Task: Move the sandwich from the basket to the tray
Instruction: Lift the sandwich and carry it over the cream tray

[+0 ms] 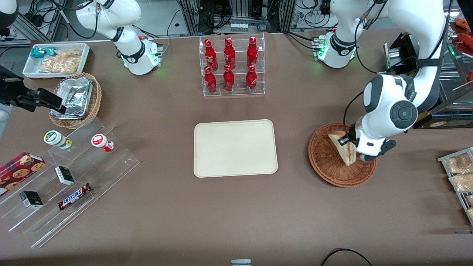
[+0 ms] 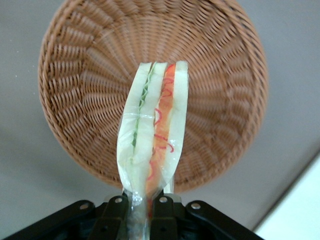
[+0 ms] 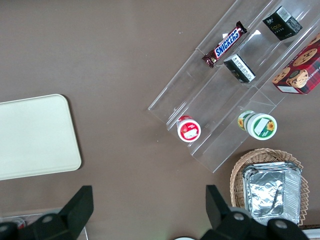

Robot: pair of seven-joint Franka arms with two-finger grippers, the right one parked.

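Your gripper (image 2: 141, 210) was clamped on the sandwich (image 2: 152, 130), holding it edge-up above the basket (image 1: 329, 162). Its wrapped white bread showed green and red filling layers.

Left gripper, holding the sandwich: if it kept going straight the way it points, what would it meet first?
Probably the basket floor: the gripper, shut on the sandwich, points at it. Height above it is unclear.

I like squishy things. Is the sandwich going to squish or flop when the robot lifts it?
Probably a bit. The gripper, above the basket, has its jaws shut on the sandwich, and the wedge already bends sideways, so it looks soft. Its clear shiny wrap may be slippery. It seems light, since a pinch at one edge holds it.
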